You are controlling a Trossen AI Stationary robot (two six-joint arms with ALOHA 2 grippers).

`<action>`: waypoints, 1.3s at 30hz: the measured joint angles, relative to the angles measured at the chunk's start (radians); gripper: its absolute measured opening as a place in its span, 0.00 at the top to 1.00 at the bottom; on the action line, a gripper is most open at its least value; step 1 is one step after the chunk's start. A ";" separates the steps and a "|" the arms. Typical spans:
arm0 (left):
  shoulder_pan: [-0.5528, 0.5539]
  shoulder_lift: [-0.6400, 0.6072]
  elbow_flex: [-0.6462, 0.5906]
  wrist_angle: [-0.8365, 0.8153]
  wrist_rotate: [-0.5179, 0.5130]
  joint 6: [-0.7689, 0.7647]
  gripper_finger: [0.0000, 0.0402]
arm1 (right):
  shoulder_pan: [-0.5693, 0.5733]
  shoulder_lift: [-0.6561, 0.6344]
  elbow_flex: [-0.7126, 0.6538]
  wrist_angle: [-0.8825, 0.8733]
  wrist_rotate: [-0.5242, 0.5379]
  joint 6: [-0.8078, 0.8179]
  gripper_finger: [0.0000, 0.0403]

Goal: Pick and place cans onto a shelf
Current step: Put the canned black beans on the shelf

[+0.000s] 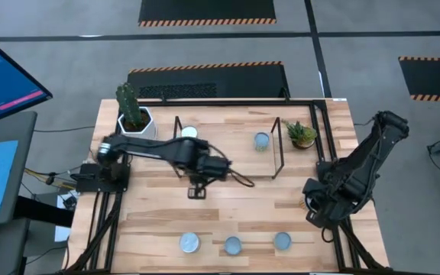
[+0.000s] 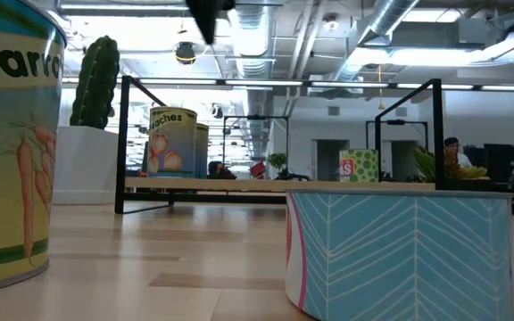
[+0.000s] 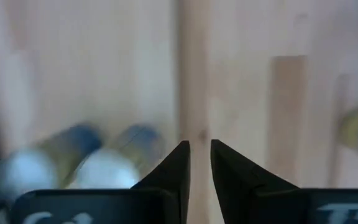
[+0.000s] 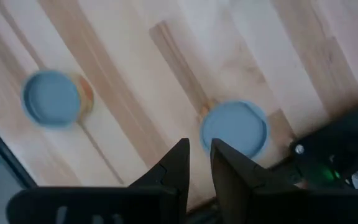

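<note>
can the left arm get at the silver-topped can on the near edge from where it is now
Probably yes: the left end effector hangs over bare table, nothing held, and the silver-topped can stands apart from its neighbour, with open wood between.

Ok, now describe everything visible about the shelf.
The shelf is a low frame of thin black metal rods with upright rectangular ends, standing near the table's far edge. From the low view its pale board carries a peaches can on the left and a small green-and-red can on the right. No gripper touches it.
</note>
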 joint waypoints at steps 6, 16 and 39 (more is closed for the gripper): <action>-0.050 -0.252 -0.306 0.036 -0.123 -0.245 0.87 | -0.100 0.000 -0.001 0.118 0.067 -0.190 0.78; -0.158 -0.556 -0.739 0.385 -0.140 -0.541 0.87 | -0.081 0.000 -0.051 0.054 -0.118 -0.195 0.78; -0.173 -0.590 -0.844 0.448 -0.198 -0.585 0.87 | -0.044 0.000 -0.297 0.287 -0.097 -0.026 0.44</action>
